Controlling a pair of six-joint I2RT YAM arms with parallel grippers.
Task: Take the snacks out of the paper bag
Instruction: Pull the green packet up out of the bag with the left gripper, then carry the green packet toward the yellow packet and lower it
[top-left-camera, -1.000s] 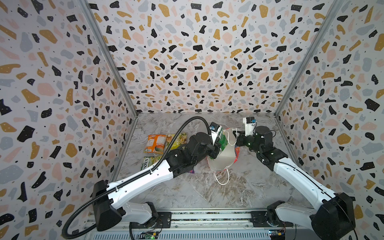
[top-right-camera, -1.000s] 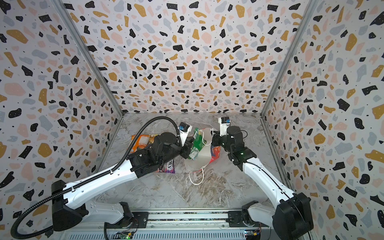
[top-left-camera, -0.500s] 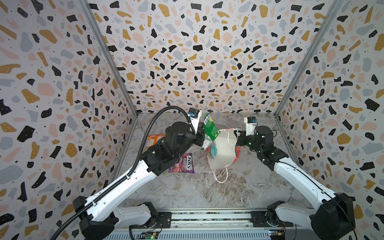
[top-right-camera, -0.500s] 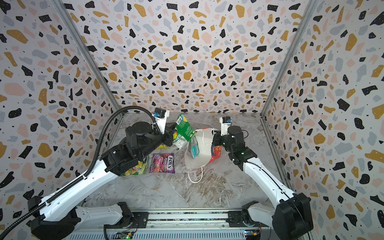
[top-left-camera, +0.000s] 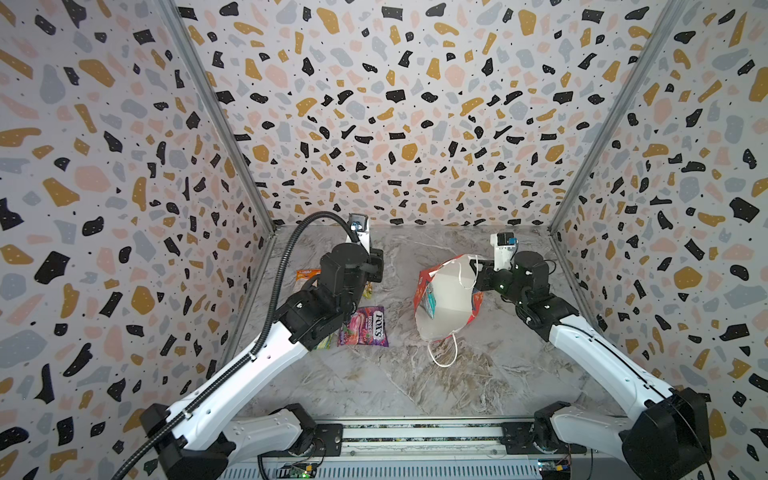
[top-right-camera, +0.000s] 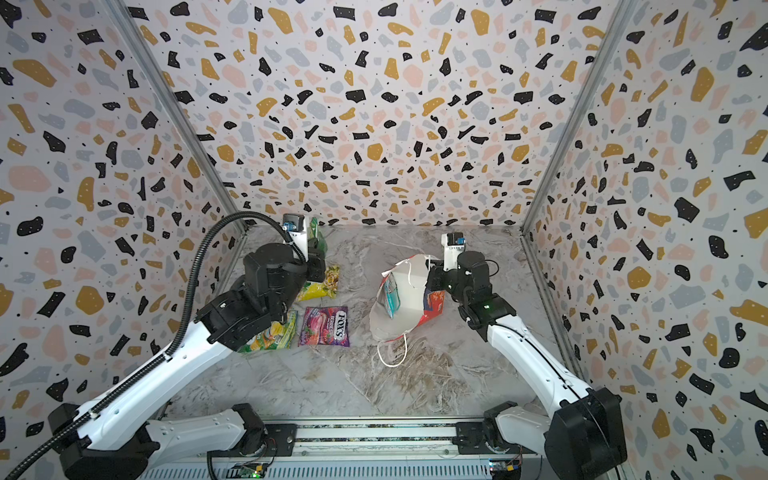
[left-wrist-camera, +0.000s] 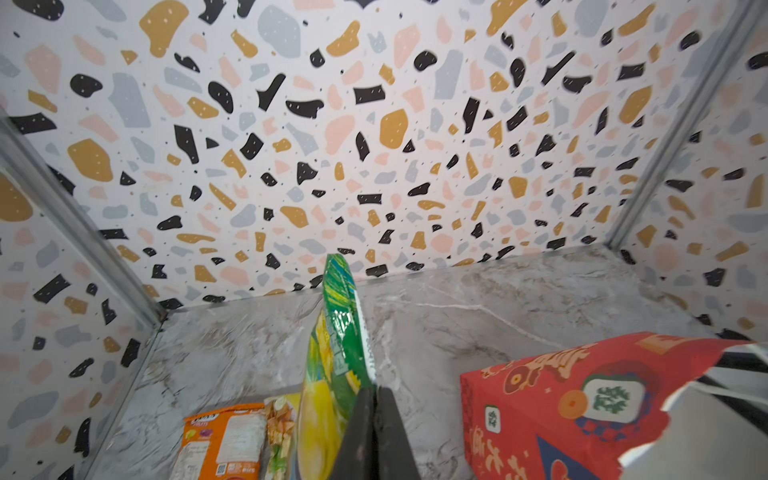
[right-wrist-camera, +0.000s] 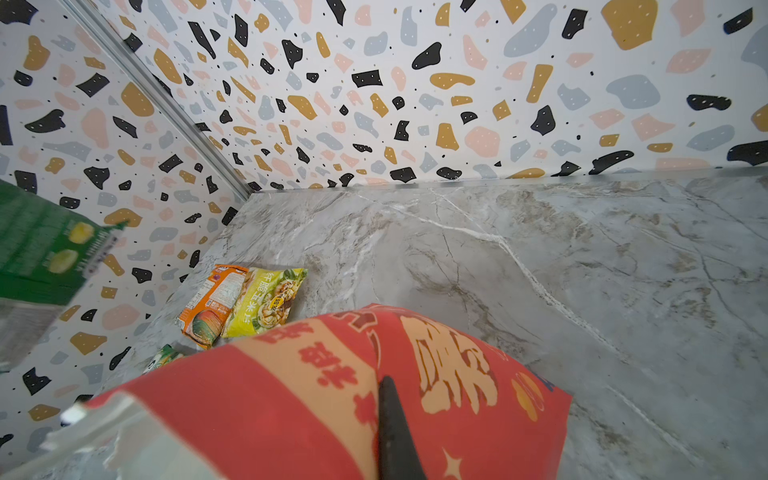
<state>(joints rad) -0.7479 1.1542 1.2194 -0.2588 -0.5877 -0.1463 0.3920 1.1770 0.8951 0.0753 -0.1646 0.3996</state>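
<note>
Left gripper (left-wrist-camera: 376, 388) has swung away from the paper bag (top-left-camera: 451, 309), jaws pressed onto the green packet (left-wrist-camera: 338, 332), now upright above the purple packet (top-left-camera: 365, 326) and others lying left of the bag on the grey marble tabletop (top-left-camera: 498, 374). Right gripper (top-left-camera: 478, 277) pinches the bag's rim. A teal packet (top-left-camera: 430, 301) leans inside the bag, and terrazzo-patterned walls (top-left-camera: 395, 104) enclose the tabletop on three sides.

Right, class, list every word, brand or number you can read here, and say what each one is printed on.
"FOX'S": on the purple packet.
"BERRIES": same packet, beside the brand name.
Gold Chinese characters: on the red paper bag, partly hidden, so not read for sure.
Chinese characters: on the yellow packet, too small to read for sure.
Orange packet: fine print, too small to read.
Green packet: print too blurred to read.
</note>
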